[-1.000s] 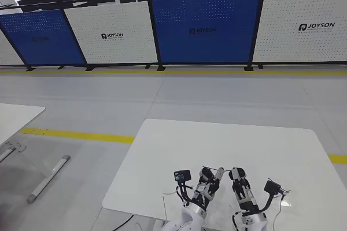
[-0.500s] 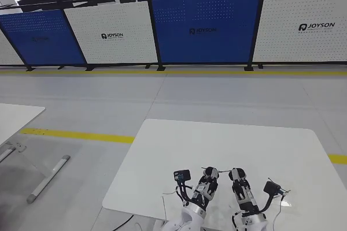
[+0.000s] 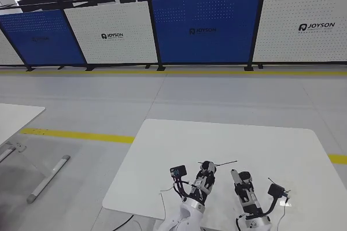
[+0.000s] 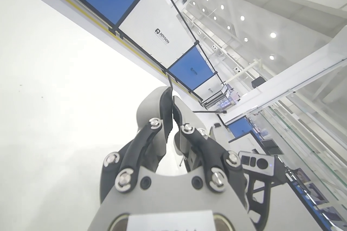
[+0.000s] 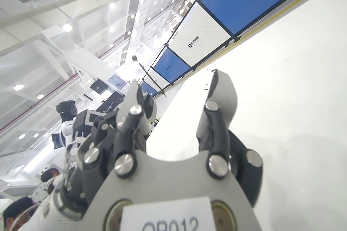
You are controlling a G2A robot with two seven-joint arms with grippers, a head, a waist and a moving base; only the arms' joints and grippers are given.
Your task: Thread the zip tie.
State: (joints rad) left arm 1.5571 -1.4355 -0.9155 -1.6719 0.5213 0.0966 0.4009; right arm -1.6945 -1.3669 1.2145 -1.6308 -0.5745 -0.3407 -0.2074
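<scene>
**A:** Right, left arm first. Pose?

**B:** Well above the near part of the white table, pointing away from the robot toward the far wall. The left gripper has its pads pressed together, pinching a thin black zip tie.

**A:** Where does the tie run?

**B:** A short stub stands past the fingertips in the wrist view. From above, the strap sticks out sideways toward the other arm. Its free end is near the tip of the right gripper but outside its fingers.

**A:** And the right arm?

**B:** Beside the left, near but apart, at the same table edge and pointing roughly the same way. Its fingers are spread wide and hold nothing.

**A:** Any writing?

**B:** The blue and white perforated panels behind the table each carry a small logo with a word mark. A white sticker on the right wrist plate has dark characters, cut off by the frame edge. A yellow line crosses the floor between table and panels.
</scene>
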